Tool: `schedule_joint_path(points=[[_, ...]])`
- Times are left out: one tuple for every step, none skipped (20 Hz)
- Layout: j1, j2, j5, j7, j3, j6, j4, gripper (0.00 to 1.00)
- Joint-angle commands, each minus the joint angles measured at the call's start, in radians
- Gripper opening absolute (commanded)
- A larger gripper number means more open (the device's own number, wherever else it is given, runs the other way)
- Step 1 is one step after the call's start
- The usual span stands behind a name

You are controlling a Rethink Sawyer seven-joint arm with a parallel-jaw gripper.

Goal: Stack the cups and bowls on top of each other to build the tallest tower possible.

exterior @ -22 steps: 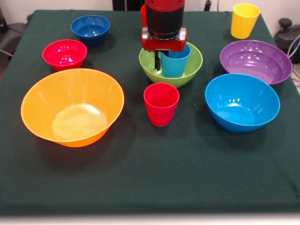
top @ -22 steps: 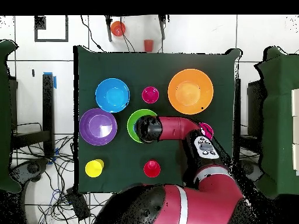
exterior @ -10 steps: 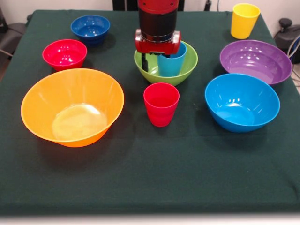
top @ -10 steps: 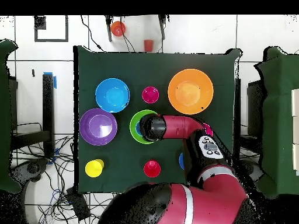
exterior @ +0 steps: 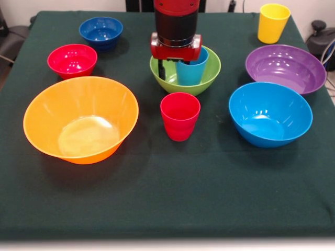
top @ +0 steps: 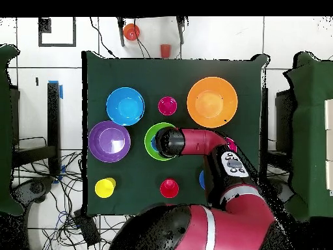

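In the front view the tower is barely begun: the light blue cup (exterior: 190, 69) stands upright inside the green bowl (exterior: 185, 73), and that pair is the only stacking to be seen. Everything else sits alone on the tabletop (exterior: 167, 188): the orange-yellow bowl (exterior: 80, 119), the small red bowl (exterior: 72, 60), the small dark blue bowl (exterior: 101, 32), the medium blue bowl (exterior: 270, 113), the purple bowl (exterior: 285, 68), a red cup (exterior: 180, 116) just in front of the green bowl, and the yellow cup (exterior: 273, 22) at a far corner. By my reckoning most of the job is left, with all these pieces to be brought onto one pile. The end effector (exterior: 171, 67) hangs inside the green bowl, one dark finger (exterior: 163, 70) showing beside the blue cup's wall and the other seemingly inside the cup; whether it pinches the cup's wall or stands slack I cannot tell. In the overhead view the arm (top: 201, 140) lies across the cloth and its wrist hides the cup and much of the green bowl (top: 151, 142), so the end effector's opening is again unreadable. The second red cup (top: 169, 189) stands alone near the robot's side, with the yellow cup (top: 105, 188) well apart from it.
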Motion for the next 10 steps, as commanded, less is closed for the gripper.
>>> schedule_joint_path(points=[[-0.011,0.095,-0.08,-0.003,0.024,-0.064,-0.063,1.0],[-0.01,0.094,-0.08,-0.004,0.024,-0.061,-0.062,1.0],[-0.01,0.092,-0.079,-0.005,0.025,-0.058,-0.061,1.0],[-0.011,0.091,-0.079,-0.006,0.025,-0.055,-0.059,1.0],[-0.011,0.089,-0.078,-0.005,0.025,-0.055,-0.055,1.0],[-0.011,0.087,-0.076,-0.002,0.024,-0.053,-0.049,1.0],[-0.01,0.085,-0.075,0.0,0.023,-0.051,-0.044,1.0],[-0.01,0.081,-0.075,0.001,0.023,-0.051,-0.038,1.0],[-0.011,0.073,-0.071,0.006,0.024,-0.049,-0.024,1.0],[-0.014,0.068,-0.07,0.007,0.025,-0.049,-0.015,1.0]])
